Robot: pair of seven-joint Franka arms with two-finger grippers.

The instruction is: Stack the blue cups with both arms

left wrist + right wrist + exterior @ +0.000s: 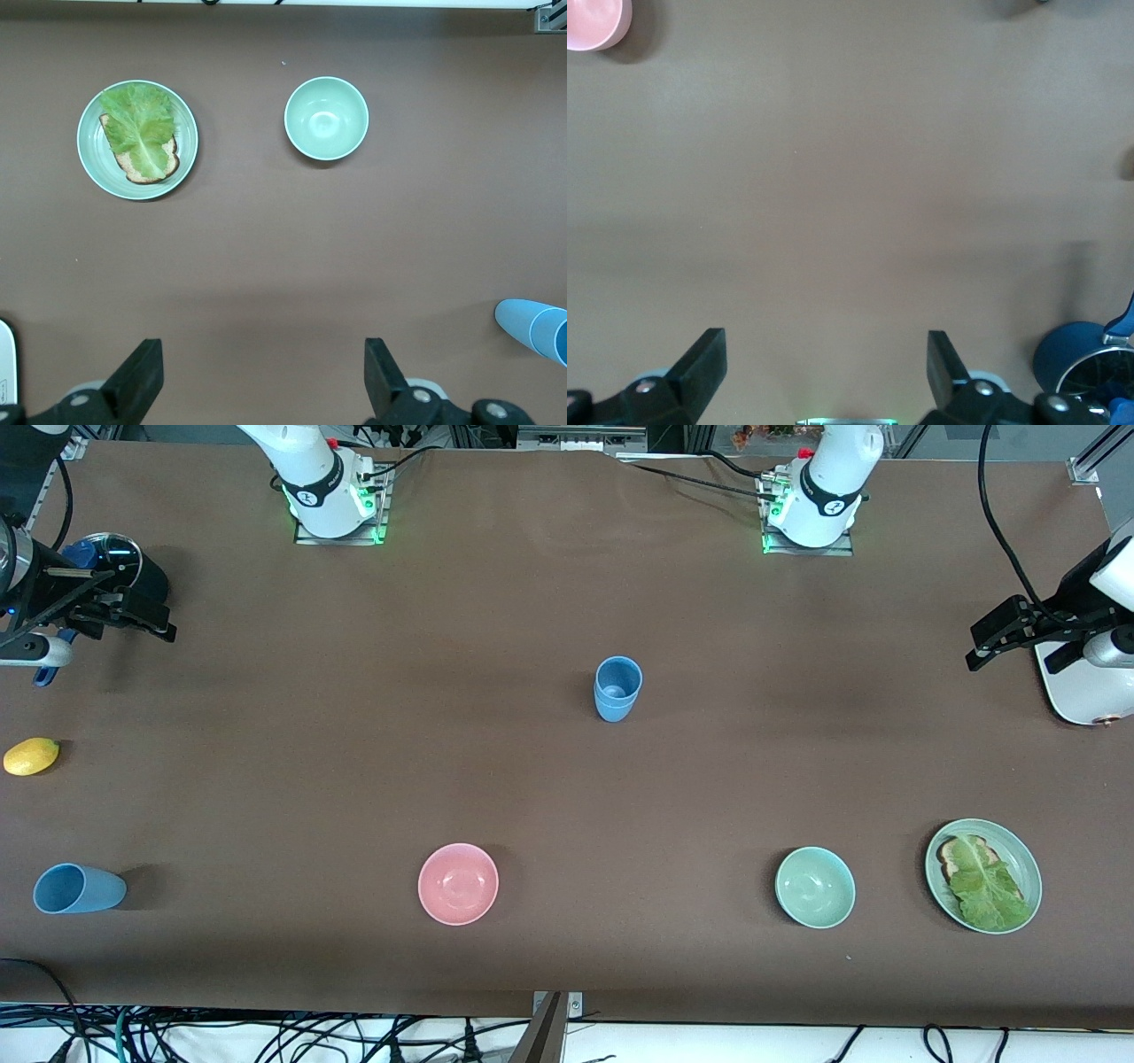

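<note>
Two blue cups (pixel 617 688) stand upright, one nested in the other, at the middle of the table. They also show at the edge of the left wrist view (pixel 534 325). A third blue cup (pixel 78 888) stands upright toward the right arm's end, near the table's front edge. My right gripper (pixel 146 622) is open and empty, up over the right arm's end of the table, beside a dark-blue pot (pixel 115 567); its own view shows it over bare table (pixel 827 376). My left gripper (pixel 994 639) is open and empty over the left arm's end (pixel 263 381).
A pink bowl (pixel 458 883), a green bowl (pixel 815 887) and a green plate (pixel 1027 865) with toast and lettuce stand nearer the front camera than the stack. A yellow fruit (pixel 31 755) lies near the right arm's end. A white object (pixel 1076 691) sits by the left gripper.
</note>
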